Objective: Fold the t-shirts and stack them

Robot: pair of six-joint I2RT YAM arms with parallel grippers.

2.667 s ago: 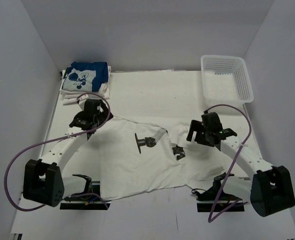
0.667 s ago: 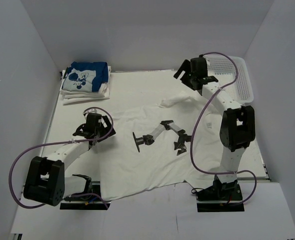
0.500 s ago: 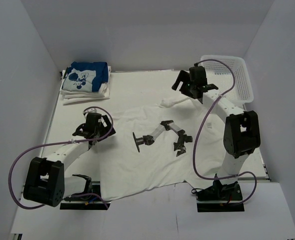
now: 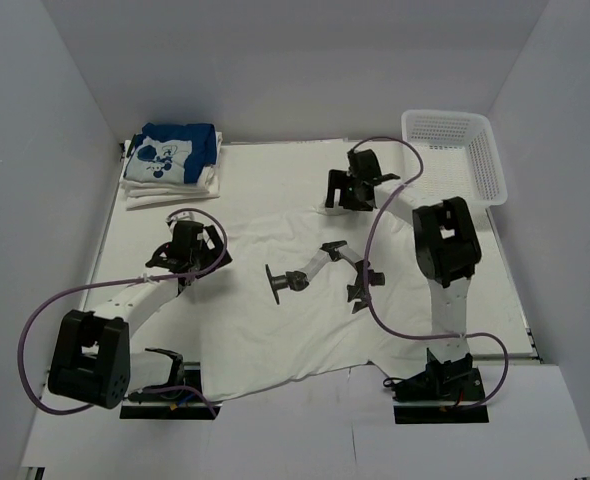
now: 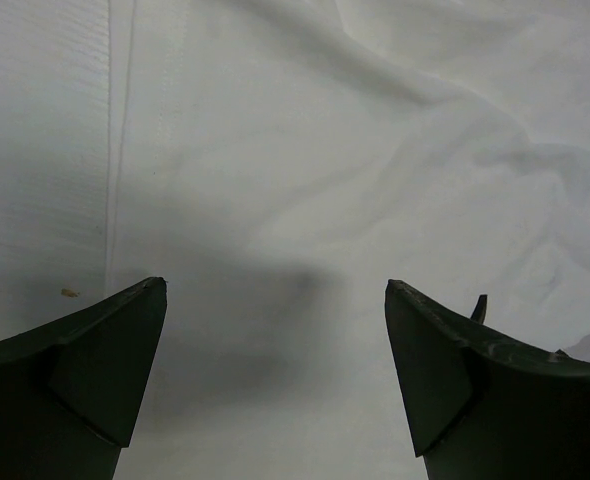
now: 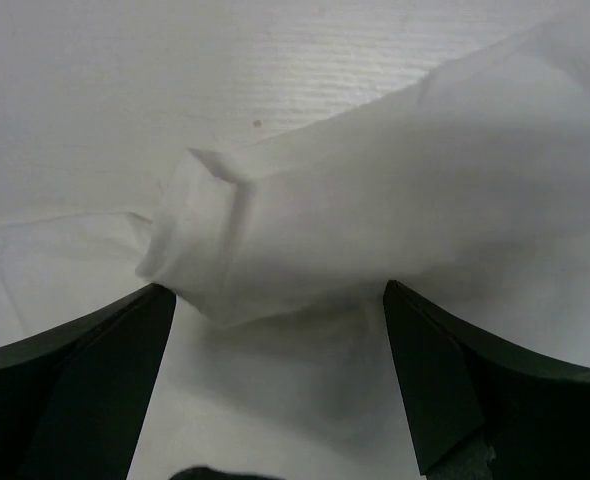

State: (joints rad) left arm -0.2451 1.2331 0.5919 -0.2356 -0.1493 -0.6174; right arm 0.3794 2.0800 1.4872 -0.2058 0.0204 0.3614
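White t-shirt (image 4: 275, 330), folded stack (image 4: 170, 160) far-left, basket (image 4: 455, 190) far-right

Stacked white t-shirts (image 4: 163, 191) under blue t-shirt (image 4: 182, 147) mostly covered, left fingers (image 5: 75, 380), right fingers (image 6: 70, 385) cropped below

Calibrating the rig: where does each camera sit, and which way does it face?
Top external: above and behind, looking down on the table; left gripper and right gripper show.
Left wrist: on its arm, facing down at the white t-shirt; open fingers show.
Right wrist: likewise, over the bunched sleeve; open fingers show.
All share that t-shirt.
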